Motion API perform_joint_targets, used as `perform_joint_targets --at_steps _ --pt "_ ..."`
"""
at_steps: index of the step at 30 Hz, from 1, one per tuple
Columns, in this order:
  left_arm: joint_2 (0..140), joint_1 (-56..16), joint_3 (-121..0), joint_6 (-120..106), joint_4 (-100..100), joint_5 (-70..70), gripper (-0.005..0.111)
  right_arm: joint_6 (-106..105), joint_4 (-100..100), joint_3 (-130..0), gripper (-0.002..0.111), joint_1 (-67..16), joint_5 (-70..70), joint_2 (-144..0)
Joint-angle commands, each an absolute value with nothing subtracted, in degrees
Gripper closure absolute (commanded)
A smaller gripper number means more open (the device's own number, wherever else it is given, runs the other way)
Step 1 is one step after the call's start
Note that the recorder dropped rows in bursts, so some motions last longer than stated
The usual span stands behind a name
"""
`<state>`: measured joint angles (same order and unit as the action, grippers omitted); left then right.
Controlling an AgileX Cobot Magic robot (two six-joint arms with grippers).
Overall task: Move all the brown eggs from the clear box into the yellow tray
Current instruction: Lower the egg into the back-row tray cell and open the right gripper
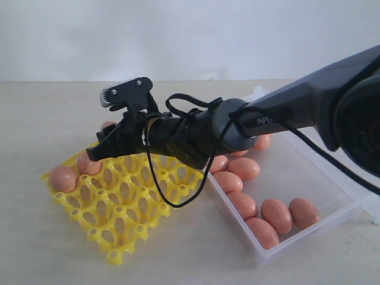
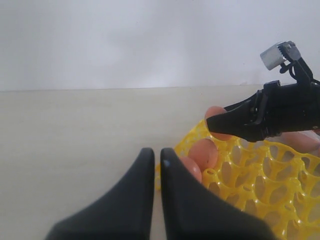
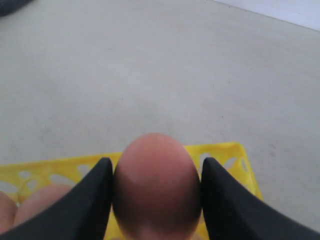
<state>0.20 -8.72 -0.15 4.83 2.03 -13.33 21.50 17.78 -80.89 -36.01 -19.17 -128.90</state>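
My right gripper (image 1: 98, 145) reaches across to the far corner of the yellow tray (image 1: 127, 208), shut on a brown egg (image 3: 156, 185) held just above the tray's edge (image 3: 225, 155). In the left wrist view the same held egg (image 2: 216, 112) peeks out behind the black finger. Two brown eggs (image 1: 62, 178) sit in cups along the tray's left edge. Several more brown eggs (image 1: 276, 215) lie in the clear box (image 1: 332, 178) on the right. My left gripper (image 2: 156, 152) is shut on nothing, raised well above the tabletop.
The right arm (image 1: 285, 116) and its looping black cable (image 1: 178, 199) hang over the tray's back half and the box's left end. The beige tabletop (image 1: 53, 113) runs back to a white wall. The box's lid (image 1: 371, 208) lies open at the far right.
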Motion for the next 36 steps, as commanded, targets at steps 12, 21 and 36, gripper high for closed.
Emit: perform_joint_targets --at_steps 12,21,36 --pt "0.0 -8.6 0.0 4.9 2.0 -12.9 0.103 23.5 20.5 -81.2 0.108 -36.7 -18.6 -128.7" --pt "0.0 -8.6 0.0 4.9 2.0 -12.9 0.103 23.5 20.9 -81.2 0.088 -36.6 -14.9 -128.7" --pt "0.0 -8.6 0.0 4.9 2.0 -12.9 0.103 23.5 21.3 -81.2 0.059 -36.6 -14.7 -128.7"
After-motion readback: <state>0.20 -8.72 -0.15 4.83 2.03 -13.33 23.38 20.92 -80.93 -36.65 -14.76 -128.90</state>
